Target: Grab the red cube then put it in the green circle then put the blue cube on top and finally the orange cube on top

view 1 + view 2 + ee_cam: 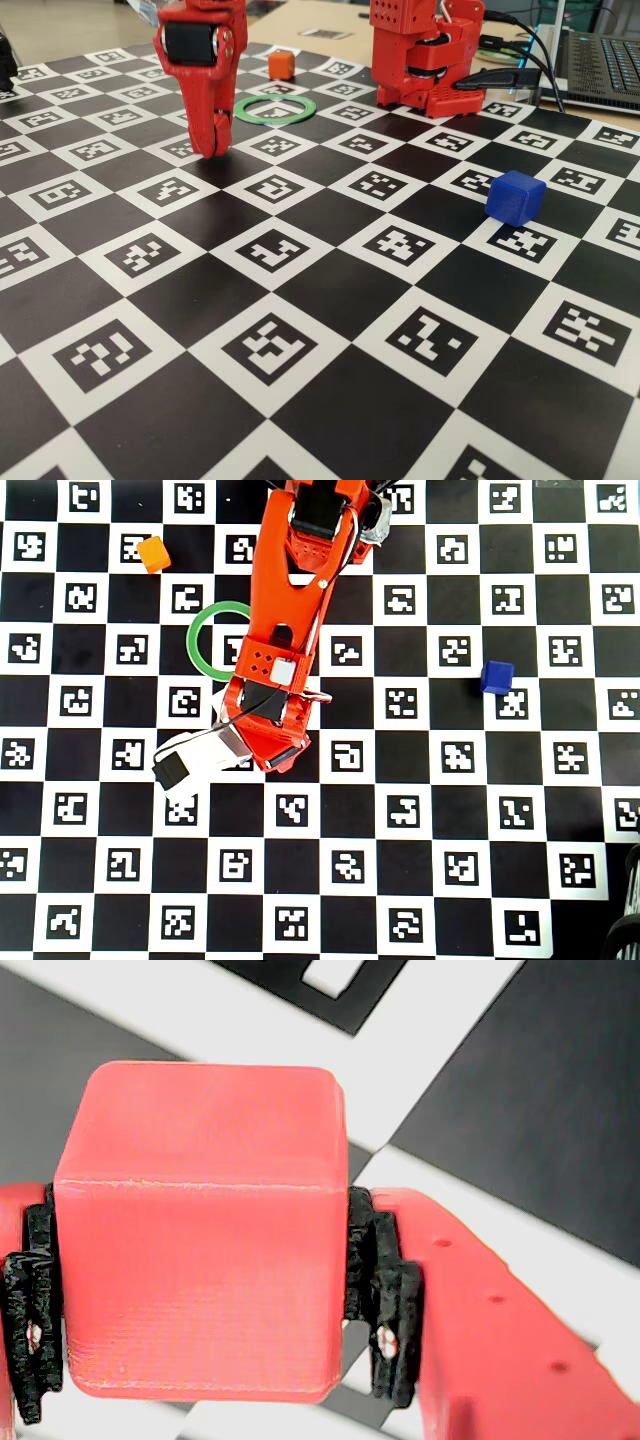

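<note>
The gripper [200, 1290] is clenched on the red cube [200, 1230]. In the wrist view the cube fills the space between the two fingers, with the black pads [385, 1310] pressed against its left and right faces. Checkered surface shows behind it.

In the fixed view the gripper [210, 148] points straight down, its tip at or just above the surface [330, 290]; contact cannot be confirmed. The red cube is not distinguishable from the red fingers in this view.

The green circle [274, 109] lies flat on the surface, behind and to the right of the gripper in the fixed view. Its centre is open and nothing rests in it. In the overhead view the arm [295, 610] covers the right side of the green circle [200, 630].

The orange cube [281, 65] sits on the surface beyond the green circle, near the arm's base [430, 60]. In the overhead view the orange cube [153, 554] is up and to the left of the ring, apart from it.

The blue cube [515, 196] sits alone at the right side of the surface, well apart from the gripper and the ring. The overhead view shows the blue cube [496, 676] in the same isolated position.
</note>
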